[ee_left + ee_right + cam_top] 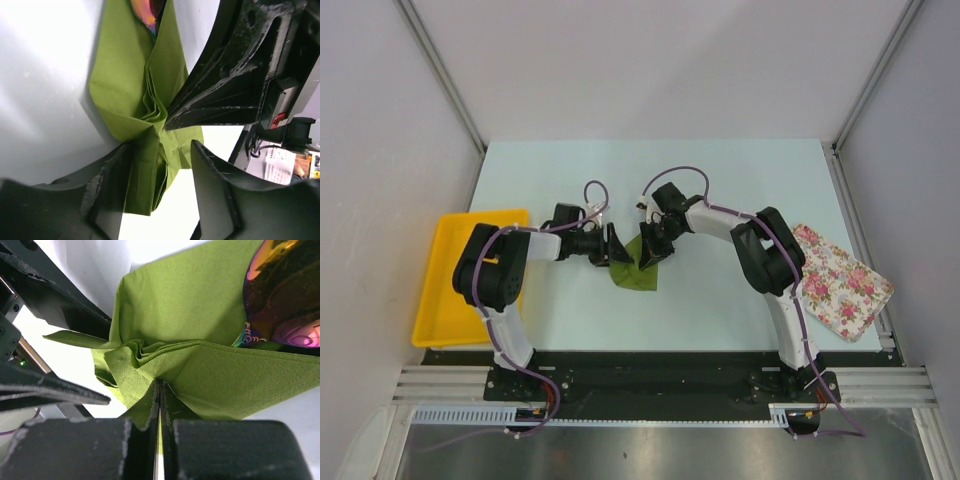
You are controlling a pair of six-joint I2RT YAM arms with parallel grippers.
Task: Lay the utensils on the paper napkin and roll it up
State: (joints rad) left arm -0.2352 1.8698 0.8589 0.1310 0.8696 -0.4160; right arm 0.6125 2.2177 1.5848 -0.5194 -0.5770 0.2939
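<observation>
The paper napkin (638,265) is lying mid-desk (740,180) btwn the two arms, bunched & partly folded over the utensils. Only one is showing, a shiny iridescent spoon head (285,295) peeking out of the fold. Rest of the cutlery is hidden, so can't tell how many pcs are inside.

The right pincer (159,385) is clamping fully closed on a gathered pleat of the napkin, w/ paper fanning out from the tip. The left pincer (160,150) is standing part open, jaws straddling the napkin's bunched edge. One jaw looks to be touching paper, the other is sitting apart from it w/ desk showing in the gap, so it isn't gripping anything.

Handling, as I'm judging it: the napkin is thin, soft & v. light, creasing wherever it's pinched & prob tearing if the two pincers are pulling against each other. The spoon is stiff, smooth & heavier than the paper, so it's likely sliding out of an open end if the bundle is tilting. Best hold is on the multi-layer pleat, not a single ply, & close to the cutlery so the roll is coming out tight
</observation>
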